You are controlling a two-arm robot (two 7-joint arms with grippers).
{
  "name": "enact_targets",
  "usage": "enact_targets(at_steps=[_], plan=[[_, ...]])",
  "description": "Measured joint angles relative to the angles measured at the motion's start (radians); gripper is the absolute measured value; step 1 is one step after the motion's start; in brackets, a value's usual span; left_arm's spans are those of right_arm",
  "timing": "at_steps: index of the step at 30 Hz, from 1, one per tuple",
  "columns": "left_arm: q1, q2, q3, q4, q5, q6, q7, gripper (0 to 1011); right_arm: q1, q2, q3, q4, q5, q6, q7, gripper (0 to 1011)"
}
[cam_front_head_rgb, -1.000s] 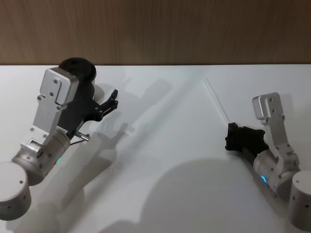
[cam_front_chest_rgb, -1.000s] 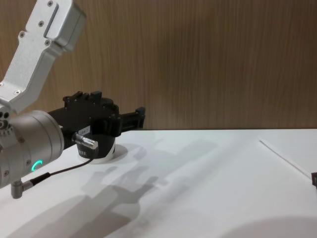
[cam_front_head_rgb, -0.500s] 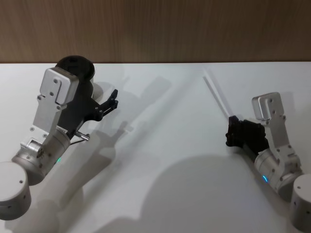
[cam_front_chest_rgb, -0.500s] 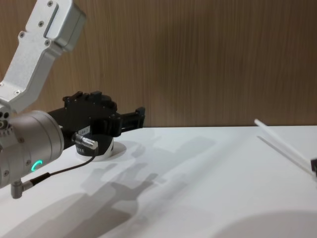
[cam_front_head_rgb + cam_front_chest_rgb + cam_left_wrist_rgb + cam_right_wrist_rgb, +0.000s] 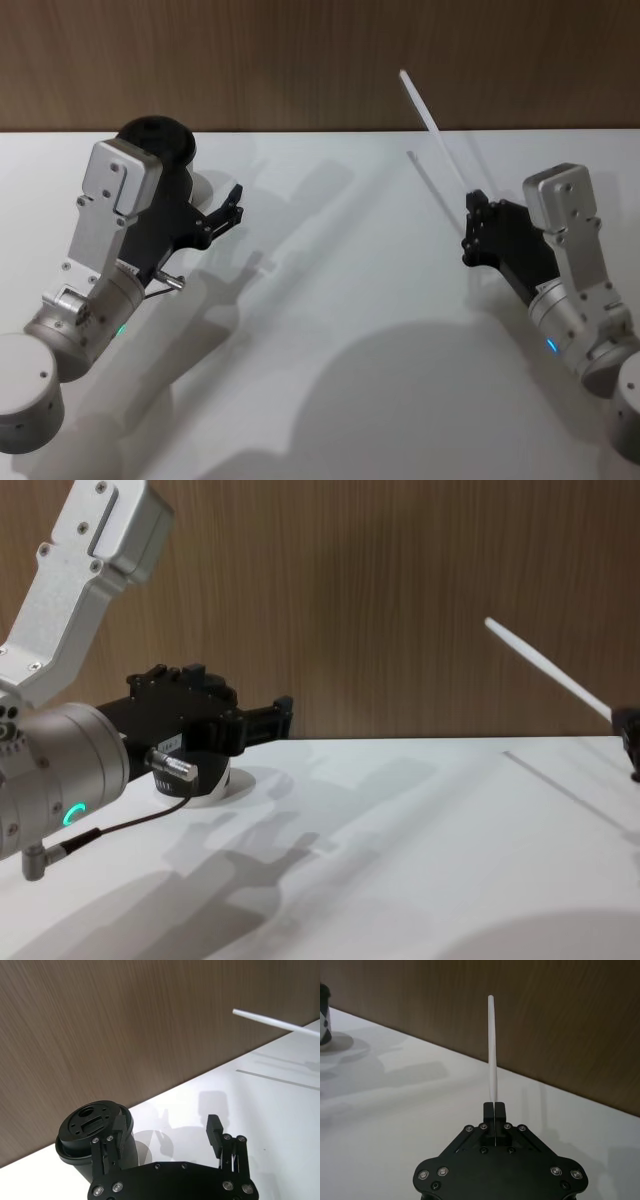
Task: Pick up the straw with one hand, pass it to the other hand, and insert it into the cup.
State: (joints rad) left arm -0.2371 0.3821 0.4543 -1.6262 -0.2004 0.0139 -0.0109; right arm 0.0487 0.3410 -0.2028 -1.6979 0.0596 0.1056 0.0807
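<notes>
I have the right gripper (image 5: 472,228) well off to the right of the cup (image 5: 155,140), and its two fingers are pressed together on the lower end of the straw (image 5: 435,130). In the right wrist view the fingers (image 5: 489,1109) meet with only a hairline seam between them, and the straw (image 5: 492,1050) rises straight out of that seam. From the chest view the straw (image 5: 548,670) is clear of the table (image 5: 400,860) and tilted, with its free end highest and leaning back toward the cup's side, in front of the wood wall (image 5: 400,600). A thin shadow of it lies on the table below. The straw is well apart from the cup and touches nothing but the gripper. The left gripper (image 5: 235,205) sits right at the cup, with its fingers spread apart and nothing between them. In the left wrist view the cup (image 5: 95,1125) stands upright with its black lid on, just beside one finger (image 5: 120,1127) and outside the gap, while the straw (image 5: 270,1021) shows far across the table from it.
</notes>
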Motion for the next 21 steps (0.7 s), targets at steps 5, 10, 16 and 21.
enact_targets(at_steps=[5,10,16,21], plan=[[0.0,0.0,0.0,0.0,0.0,0.0,0.0,1003,0.002,0.014,-0.001,-0.023,0.007,-0.037,0.04,9],[0.0,0.0,0.0,0.0,0.0,0.0,0.0,1003,0.004,0.022,0.0,-0.04,0.039,-0.047,0.086,9],[0.0,0.0,0.0,0.0,0.0,0.0,0.0,1003,0.007,0.031,0.002,-0.059,0.091,-0.044,0.148,9],[0.0,0.0,0.0,0.0,0.0,0.0,0.0,1003,0.011,0.039,-0.001,-0.067,0.13,-0.038,0.194,9]])
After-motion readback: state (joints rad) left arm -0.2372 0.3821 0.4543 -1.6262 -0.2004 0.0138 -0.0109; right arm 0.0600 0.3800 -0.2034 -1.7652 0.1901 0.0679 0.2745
